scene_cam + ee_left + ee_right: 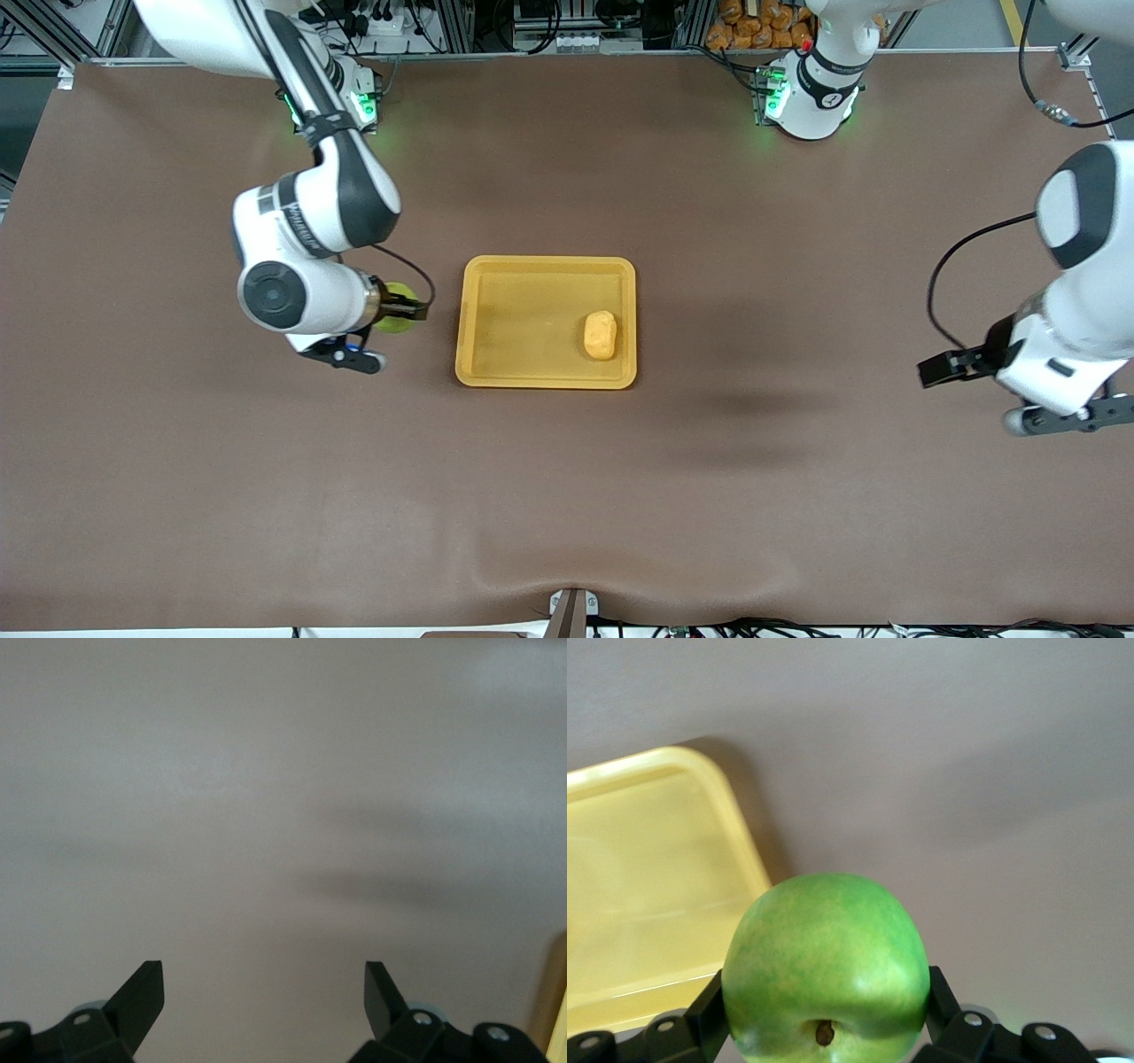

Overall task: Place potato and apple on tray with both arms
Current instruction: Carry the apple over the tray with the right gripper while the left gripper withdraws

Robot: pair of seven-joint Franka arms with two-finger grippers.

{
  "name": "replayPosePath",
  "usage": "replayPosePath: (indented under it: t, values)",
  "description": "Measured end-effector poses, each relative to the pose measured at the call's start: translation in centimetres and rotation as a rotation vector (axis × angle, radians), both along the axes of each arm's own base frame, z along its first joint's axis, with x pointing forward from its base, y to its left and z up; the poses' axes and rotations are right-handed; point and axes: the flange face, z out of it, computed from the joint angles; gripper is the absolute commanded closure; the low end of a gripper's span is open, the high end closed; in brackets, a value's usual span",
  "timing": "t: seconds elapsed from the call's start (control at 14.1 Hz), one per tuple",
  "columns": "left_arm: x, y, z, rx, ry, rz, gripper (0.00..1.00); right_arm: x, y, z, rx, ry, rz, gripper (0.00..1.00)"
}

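Gripping the apple (826, 966): right gripper (400, 309), black fingers (713, 1005) clenched on either flank of the fruit, held up over bare table just beside the tray's edge at the right arm's end. Apple round, smooth, glossy yellow-green with faint mottling, small dark stem dimple turned toward the wrist camera; in the front view only a green sliver (396, 312) visible past the wrist.

Tray (496, 301): flat rectangular yellow-orange plastic, rounded corners, low raised rim, smooth faintly shiny floor; lying mid-table between the two arms.

Potato (600, 335): small oblong yellow-orange lump, matte and bumpy; resting inside the tray, in the corner nearer the front camera toward the left arm's end, close to the rim.

Left gripper (941, 368): black, fingers (142, 997) spread wide and released, nothing between them; moving over bare table at the left arm's end, well apart from the tray.

Arms: white glossy jointed shells with black joint sections, bases lit green.

Table (567, 496): covered in a matte brown sheet, slightly rippled along the edge nearest the front camera.
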Motion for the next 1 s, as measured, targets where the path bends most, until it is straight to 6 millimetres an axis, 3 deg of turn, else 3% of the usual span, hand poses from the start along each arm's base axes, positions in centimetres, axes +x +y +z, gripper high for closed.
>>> replayPosePath:
  t: [0.14, 0.43, 0.57, 0.78, 1.0]
  values:
    - [-1.2, 0.3, 0.6, -0.015, 0.010, -0.011, 0.00, -0.6, 2.8, -1.9, 0.021, -0.015, -0.045, 1.00]
    - [-4.3, -1.5, 1.5, 0.003, 0.028, -0.041, 0.00, -2.6, 8.2, -7.4, -0.016, -0.042, -0.069, 1.00]
    - [-5.8, -1.9, 2.3, 0.016, 0.029, -0.068, 0.00, -3.2, 9.2, -9.3, -0.020, -0.028, -0.088, 1.00]
    - [-7.5, -2.6, 2.9, 0.033, 0.032, -0.111, 0.00, -3.3, 9.7, -10.4, -0.001, -0.016, -0.119, 1.00]
    - [-8.2, -0.7, 3.4, 0.050, 0.035, -0.150, 0.00, -3.8, 10.7, -11.7, -0.011, -0.028, -0.133, 1.00]
